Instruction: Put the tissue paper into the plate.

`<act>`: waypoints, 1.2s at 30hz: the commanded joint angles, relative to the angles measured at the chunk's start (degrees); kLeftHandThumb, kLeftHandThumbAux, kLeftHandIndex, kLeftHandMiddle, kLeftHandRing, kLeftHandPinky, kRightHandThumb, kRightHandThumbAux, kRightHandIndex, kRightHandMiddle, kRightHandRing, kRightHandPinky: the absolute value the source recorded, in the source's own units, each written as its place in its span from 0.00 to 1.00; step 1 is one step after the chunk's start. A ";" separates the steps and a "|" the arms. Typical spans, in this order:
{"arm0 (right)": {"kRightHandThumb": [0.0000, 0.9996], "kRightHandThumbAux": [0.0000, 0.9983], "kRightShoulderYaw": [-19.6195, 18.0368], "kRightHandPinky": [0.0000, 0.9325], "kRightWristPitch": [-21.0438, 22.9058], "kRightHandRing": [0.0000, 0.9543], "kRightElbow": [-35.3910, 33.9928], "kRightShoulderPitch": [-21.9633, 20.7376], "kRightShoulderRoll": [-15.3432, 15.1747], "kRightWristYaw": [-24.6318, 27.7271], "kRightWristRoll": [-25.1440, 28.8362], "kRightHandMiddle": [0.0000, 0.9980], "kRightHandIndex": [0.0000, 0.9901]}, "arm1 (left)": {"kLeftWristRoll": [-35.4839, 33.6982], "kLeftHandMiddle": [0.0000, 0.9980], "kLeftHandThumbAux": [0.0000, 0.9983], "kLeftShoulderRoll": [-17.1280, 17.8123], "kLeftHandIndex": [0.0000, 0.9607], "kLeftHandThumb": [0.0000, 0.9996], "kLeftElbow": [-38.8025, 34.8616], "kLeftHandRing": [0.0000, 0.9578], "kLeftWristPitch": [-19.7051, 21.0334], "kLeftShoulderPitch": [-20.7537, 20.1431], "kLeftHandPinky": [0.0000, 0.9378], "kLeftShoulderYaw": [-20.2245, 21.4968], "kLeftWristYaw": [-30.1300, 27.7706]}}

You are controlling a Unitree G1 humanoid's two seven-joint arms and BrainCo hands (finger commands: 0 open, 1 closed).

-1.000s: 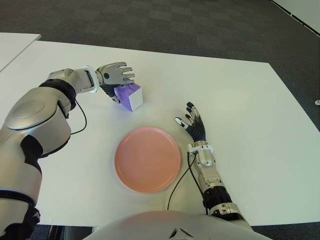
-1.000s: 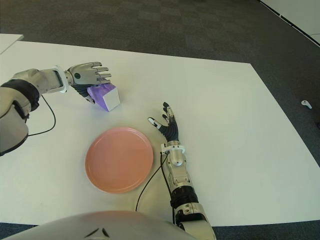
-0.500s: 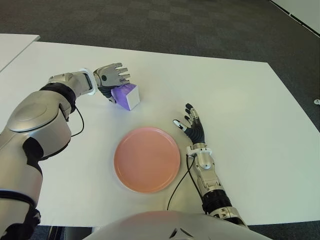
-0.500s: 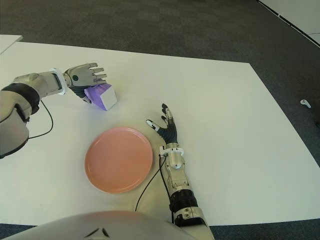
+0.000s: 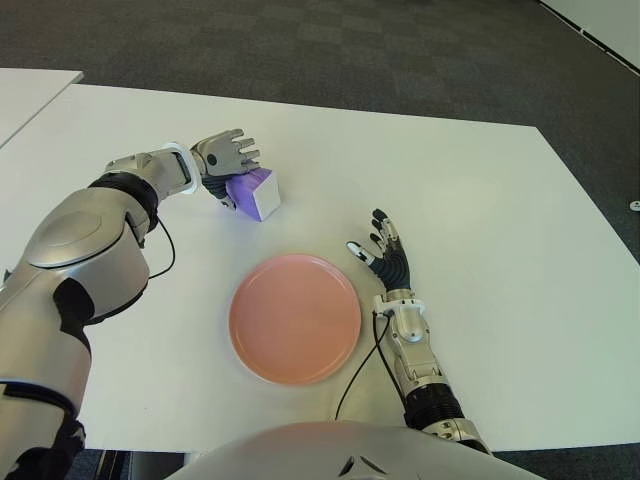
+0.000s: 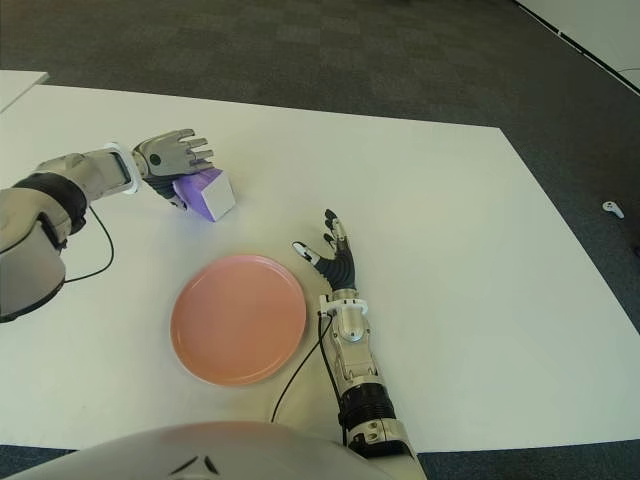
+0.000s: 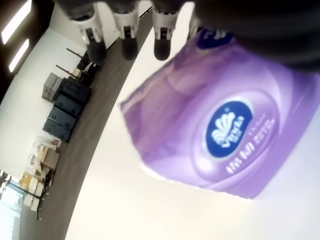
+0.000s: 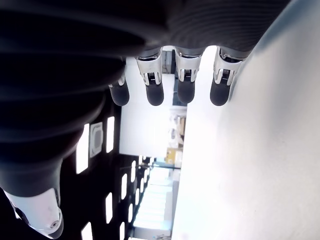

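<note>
The tissue paper is a small purple pack [image 5: 253, 193] with a white end, lying on the white table [image 5: 480, 190] at the back left. My left hand [image 5: 228, 156] sits just over its far-left side, fingers stretched out straight above it and not curled round it. In the left wrist view the pack [image 7: 215, 125] fills the space under the palm, with the fingertips [image 7: 129, 47] beyond it; the thumb is hidden. The pink plate [image 5: 295, 318] lies bare in front of me, nearer than the pack. My right hand [image 5: 384, 258] shows open beside the plate's right edge.
A black cable [image 5: 357, 372] runs along the table from my right wrist toward my body. Another black cable [image 5: 160, 240] loops under my left forearm. A second white table's corner [image 5: 25, 90] shows at the far left. Dark carpet lies beyond the table's far edge.
My left hand has drawn back a little to the left, and the purple pack has shifted slightly left with it. The right hand and the plate have hardly moved.
</note>
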 commanded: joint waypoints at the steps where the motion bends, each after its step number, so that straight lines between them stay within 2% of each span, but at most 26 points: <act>1: 0.13 0.68 0.20 0.00 5.71 0.00 4.74 7.26 1.16 0.45 0.75 0.00 0.00 | 0.63 0.00 0.15 -2.06 0.00 0.56 1.03 0.00 -1.09 4.68 0.00 -0.79 -3.11; 21: 0.17 0.68 0.05 0.00 7.14 0.00 3.86 8.00 2.41 0.38 1.49 0.00 0.01 | -2.21 0.00 0.17 -4.57 0.00 0.53 1.28 0.00 0.05 5.69 0.00 1.60 -4.32; 36: 0.12 0.66 1.01 0.00 4.24 0.00 8.82 6.25 1.00 -0.33 -1.10 0.00 0.00 | -5.84 0.00 0.18 -8.25 0.00 0.57 1.90 0.00 3.60 9.16 0.00 4.98 -8.59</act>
